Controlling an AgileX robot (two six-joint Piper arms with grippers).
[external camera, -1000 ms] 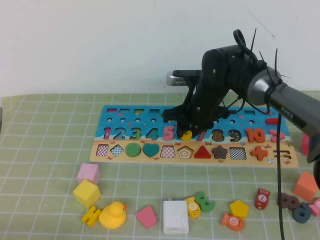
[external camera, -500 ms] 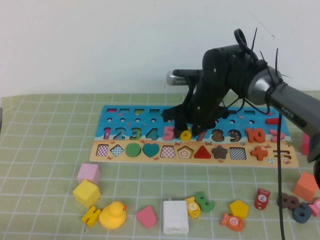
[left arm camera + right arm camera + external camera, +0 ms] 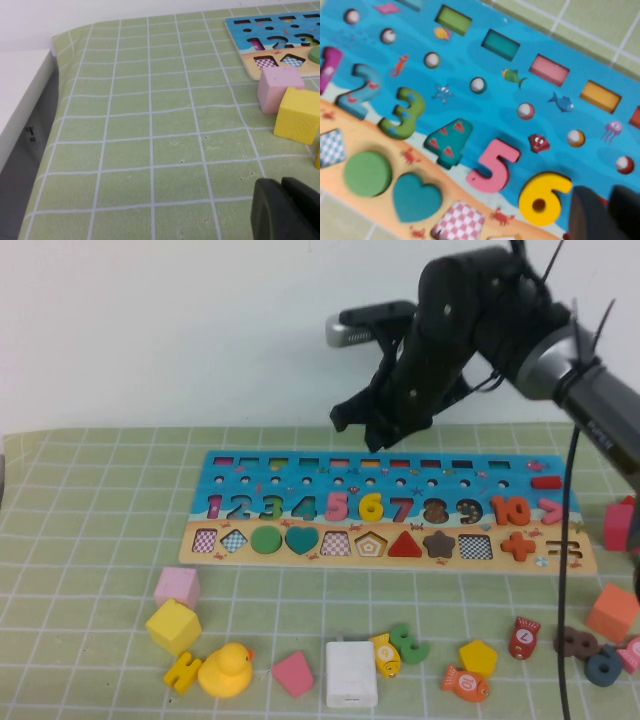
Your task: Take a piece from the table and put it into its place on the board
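Observation:
The piece, a yellow numeral 6 [image 3: 371, 508], lies flat in its place on the board [image 3: 560, 560], between the pink 5 and the red 7. The right wrist view shows the 6 [image 3: 542, 197] seated in the blue board [image 3: 470, 55]. My right gripper [image 3: 375, 432] hangs well above the board's far edge, holding nothing. Its fingers [image 3: 592, 215] stand slightly apart, and the right gripper [image 3: 609, 210] is closing. My left gripper [image 3: 282, 200] is shut and empty, low over the green table [image 3: 150, 125], out of the high view.
Loose pieces lie along the table's front: pink cube [image 3: 177, 587], yellow cube [image 3: 173, 626], duck [image 3: 226, 670], white box [image 3: 351, 673], green numeral [image 3: 408, 643], yellow pentagon [image 3: 478, 657], two fish, orange block [image 3: 612, 612].
My right gripper let go of the yellow 6, which settled flat into its hollow. The arm then rose up and back from the board.

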